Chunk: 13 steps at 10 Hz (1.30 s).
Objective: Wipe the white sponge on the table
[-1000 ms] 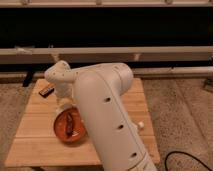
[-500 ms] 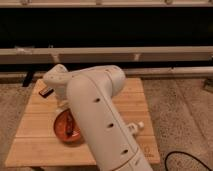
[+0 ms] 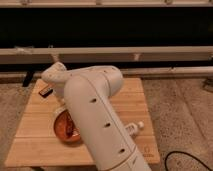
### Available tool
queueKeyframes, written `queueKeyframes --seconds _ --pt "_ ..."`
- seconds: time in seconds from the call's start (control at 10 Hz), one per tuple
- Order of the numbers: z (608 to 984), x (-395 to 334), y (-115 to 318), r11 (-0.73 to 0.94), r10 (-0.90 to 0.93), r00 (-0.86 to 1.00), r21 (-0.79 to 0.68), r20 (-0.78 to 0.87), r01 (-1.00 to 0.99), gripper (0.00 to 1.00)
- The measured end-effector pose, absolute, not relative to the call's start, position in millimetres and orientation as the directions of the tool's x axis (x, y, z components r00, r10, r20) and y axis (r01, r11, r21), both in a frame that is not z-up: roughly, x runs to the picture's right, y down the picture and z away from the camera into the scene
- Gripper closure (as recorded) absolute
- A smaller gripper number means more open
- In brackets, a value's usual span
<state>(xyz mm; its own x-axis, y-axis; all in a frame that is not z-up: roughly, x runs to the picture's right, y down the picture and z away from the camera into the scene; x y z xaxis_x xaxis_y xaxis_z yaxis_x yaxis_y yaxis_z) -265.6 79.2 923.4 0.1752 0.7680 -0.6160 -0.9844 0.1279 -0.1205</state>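
Hovering tool (image 3: 61,107) by orange bowl (image 3: 58,128) rim | grip: cannot tell | bowl contents unclear | white bottle (image 3: 133,128) lying on table (image 3: 37,117)

The table (image 3: 131,95) is light-brown wood in parallel planks, matt and smooth. The arm (image 3: 95,117) has an off-white shell like smooth moulded plastic, softly sheened; it hides the gripper, down over the table's left side. The orange bowl (image 3: 63,131) looks glossy. The floor (image 3: 180,112) is rough, speckled.
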Motion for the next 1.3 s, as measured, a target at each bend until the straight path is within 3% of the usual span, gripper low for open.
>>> queueKeyframes --seconds 0.2,0.3,1.3 --pt "925 -256 80 0.121 0.767 0.164 -0.111 -0.62 -0.986 0.97" --pt "926 -255 79 0.119 0.77 0.162 -0.111 -0.617 -0.987 0.99" --pt "922 -303 63 0.131 0.787 0.195 -0.149 -0.585 -0.98 0.99"
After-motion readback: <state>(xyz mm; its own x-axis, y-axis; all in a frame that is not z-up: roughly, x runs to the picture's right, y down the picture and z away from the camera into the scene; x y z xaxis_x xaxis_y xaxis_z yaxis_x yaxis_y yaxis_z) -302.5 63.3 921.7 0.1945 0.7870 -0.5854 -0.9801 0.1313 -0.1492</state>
